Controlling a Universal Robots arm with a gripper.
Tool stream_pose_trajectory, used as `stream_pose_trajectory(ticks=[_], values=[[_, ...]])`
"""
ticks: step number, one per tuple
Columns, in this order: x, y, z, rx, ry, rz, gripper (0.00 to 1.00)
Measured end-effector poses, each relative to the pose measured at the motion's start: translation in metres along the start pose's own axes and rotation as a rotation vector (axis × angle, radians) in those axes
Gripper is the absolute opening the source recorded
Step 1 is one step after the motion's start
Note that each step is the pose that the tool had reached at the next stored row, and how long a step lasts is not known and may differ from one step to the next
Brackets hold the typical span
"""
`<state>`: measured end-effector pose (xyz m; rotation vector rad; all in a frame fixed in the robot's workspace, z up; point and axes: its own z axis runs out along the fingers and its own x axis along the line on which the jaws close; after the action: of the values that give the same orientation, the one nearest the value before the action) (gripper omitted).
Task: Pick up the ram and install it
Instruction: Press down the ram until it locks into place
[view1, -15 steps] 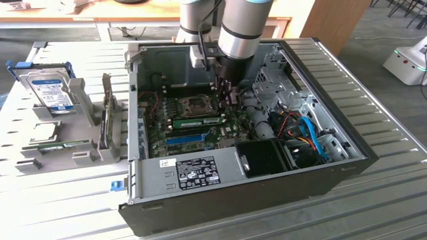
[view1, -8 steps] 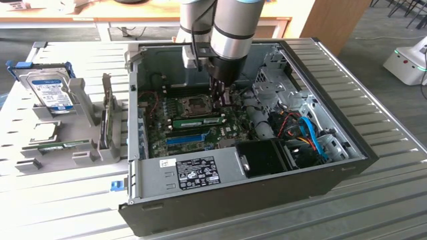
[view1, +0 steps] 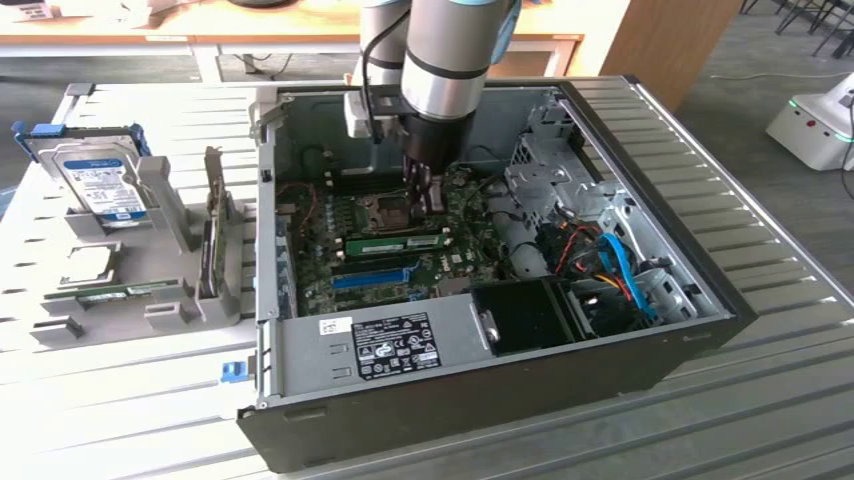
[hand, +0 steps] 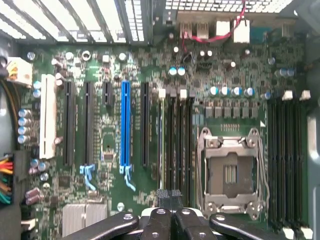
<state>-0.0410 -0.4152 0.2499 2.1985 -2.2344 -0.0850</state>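
We see the end effector (view1: 430, 200) down inside the open computer case (view1: 694, 330) over the motherboard (hand: 240, 105), fingers (hand: 172, 225) clenched together with nothing between them. The ram (view1: 395, 244) sits seated in a slot just beside the end effector, above the blue slot (view1: 371, 277)
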Motion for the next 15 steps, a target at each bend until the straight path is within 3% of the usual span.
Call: stream_pose_trajectory(ticks=[7, 15], values=[[0.000, 0.0142, 0.0006, -0.0001, 0.0009, 0.000, 0.11], [0.000, 0.0291, 0.0012, 0.0001, 0.0061, 0.000, 0.11]])
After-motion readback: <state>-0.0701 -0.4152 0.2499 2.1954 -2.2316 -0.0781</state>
